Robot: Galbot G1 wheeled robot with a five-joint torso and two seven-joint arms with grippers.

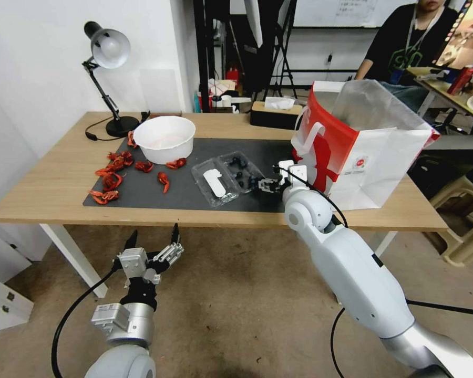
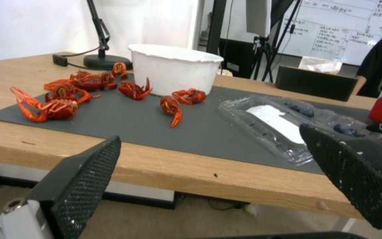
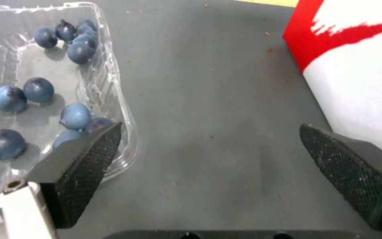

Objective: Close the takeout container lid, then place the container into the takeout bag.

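The takeout container (image 1: 240, 170) lies open on the dark mat, several blueberries in its clear tray (image 3: 31, 89). Its lid (image 1: 214, 182) is folded flat toward the table's left, white label up (image 2: 276, 122). The red-and-white takeout bag (image 1: 365, 142) stands open at the table's right. My right gripper (image 1: 265, 185) hovers open over the mat between container and bag, one finger (image 3: 85, 156) over the tray's rim and the other finger (image 3: 346, 166) near the bag (image 3: 354, 66). My left gripper (image 1: 153, 242) is open, low in front of the table's edge.
A white bowl (image 1: 165, 138) sits at the mat's back left, with red crayfish (image 1: 110, 176) scattered around it. A black desk lamp (image 1: 106, 68) stands at the back left. A tissue box (image 1: 276, 113) sits at the back edge. The mat (image 1: 184, 197) is bare between the crayfish and the container.
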